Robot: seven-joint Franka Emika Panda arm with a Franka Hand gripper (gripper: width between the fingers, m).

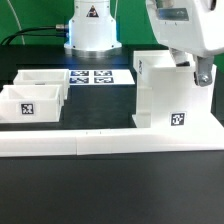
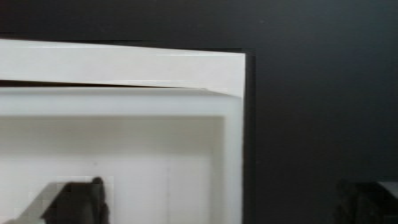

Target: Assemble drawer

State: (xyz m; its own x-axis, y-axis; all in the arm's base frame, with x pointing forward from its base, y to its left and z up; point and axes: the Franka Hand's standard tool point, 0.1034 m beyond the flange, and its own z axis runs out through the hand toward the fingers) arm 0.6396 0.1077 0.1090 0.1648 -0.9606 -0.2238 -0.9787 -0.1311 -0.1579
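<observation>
A tall white drawer box point(image 1: 160, 95) with a marker tag on its front stands on the black table at the exterior view's right. My gripper point(image 1: 193, 72) hangs at the box's upper right corner. In the wrist view the box's thin side wall point(image 2: 233, 140) runs between my two dark fingertips point(image 2: 71, 200). One is inside the box and the other outside over the black table. My gripper point(image 2: 222, 208) is open, with a gap on each side of the wall. Two small open white drawer trays point(image 1: 32, 103) sit at the exterior view's left.
A long low white rail point(image 1: 90, 143) lies across the front of the table. The marker board point(image 1: 92, 77) lies at the back centre before the arm's base point(image 1: 90, 35). Dark cables trail at the back left.
</observation>
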